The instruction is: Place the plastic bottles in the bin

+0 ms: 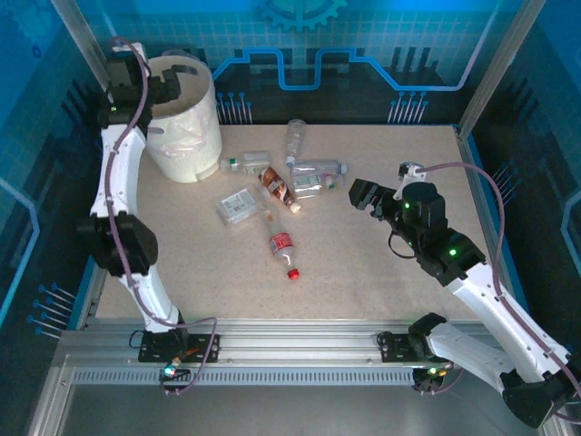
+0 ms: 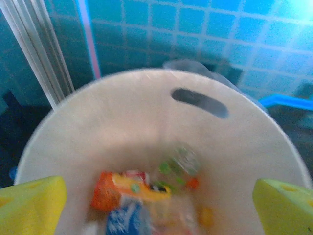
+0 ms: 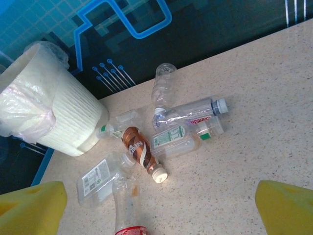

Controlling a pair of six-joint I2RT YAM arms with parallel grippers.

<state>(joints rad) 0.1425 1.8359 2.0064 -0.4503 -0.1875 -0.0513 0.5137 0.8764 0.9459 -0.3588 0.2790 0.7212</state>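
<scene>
While left pincer [image 2: 156,209] gapes above bin [image 1: 189,136], bottles [image 1: 281,244] litter table [image 1: 381,282]

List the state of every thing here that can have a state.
left gripper, open, over the bin.
right gripper, open, holding nothing.
bin, upright, with bottles inside.
red-label bottle, lying on the table, cap on.
brown bottle, lying on the table, cap on.
flat bottle, lying on the table.
</scene>
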